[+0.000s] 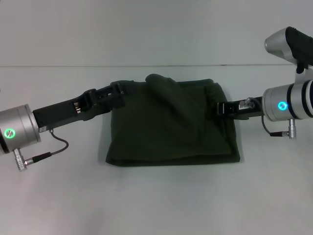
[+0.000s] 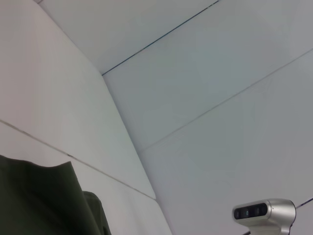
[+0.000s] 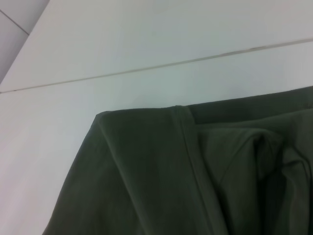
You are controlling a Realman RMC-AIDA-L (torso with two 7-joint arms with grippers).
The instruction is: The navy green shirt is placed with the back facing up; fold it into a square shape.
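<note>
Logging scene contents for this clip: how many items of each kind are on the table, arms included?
Shirts: 1, the navy green shirt, folded to a rough rectangle.
Grippers: 2, the left gripper at the shirt's far left corner and the right gripper at its right edge.
Tables: 1, the white table.
Total: 4

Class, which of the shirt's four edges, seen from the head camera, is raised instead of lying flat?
The far edge of the navy green shirt: it humps up near the left gripper; the others lie flat.

Dark olive shirt [image 1: 171,127] — folded into a rough rectangle, plain side up, far edge bunched
</note>
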